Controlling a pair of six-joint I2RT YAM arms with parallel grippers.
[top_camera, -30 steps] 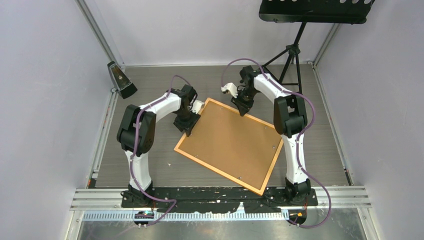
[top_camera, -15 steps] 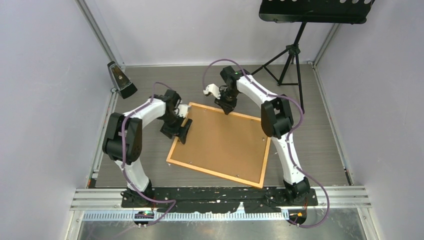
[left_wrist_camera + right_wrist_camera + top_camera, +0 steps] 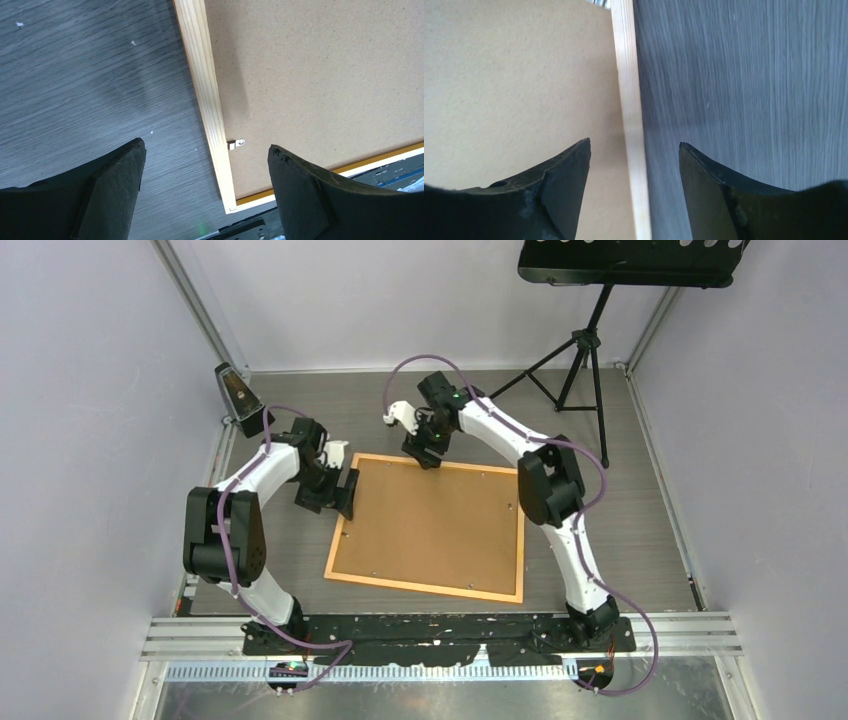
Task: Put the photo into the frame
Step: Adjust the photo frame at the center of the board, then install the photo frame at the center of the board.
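The frame [image 3: 422, 587], orange-edged, lies back up on the dark table with the brown backing board [image 3: 430, 525] filling it. The photo is hidden. My left gripper [image 3: 343, 490] stands open at the frame's left edge; in the left wrist view its jaws straddle the pale frame edge [image 3: 205, 95] without touching it, near a small metal clip [image 3: 236, 144]. My right gripper [image 3: 425, 453] stands open over the frame's far edge; in the right wrist view the frame strip [image 3: 629, 90] runs between its parted jaws, with the board [image 3: 519, 75] to the left.
A black tripod stand [image 3: 580, 350] rises at the back right, its tray overhead. A small dark wedge-shaped object [image 3: 240, 400] sits at the back left corner. Walls close in the table on three sides. A metal rail [image 3: 440, 635] runs along the near edge.
The frame has swung and slid left, from skewed to nearly square with the table. Both arms moved left with it. Both grippers have opened and let go of the frame's edges.
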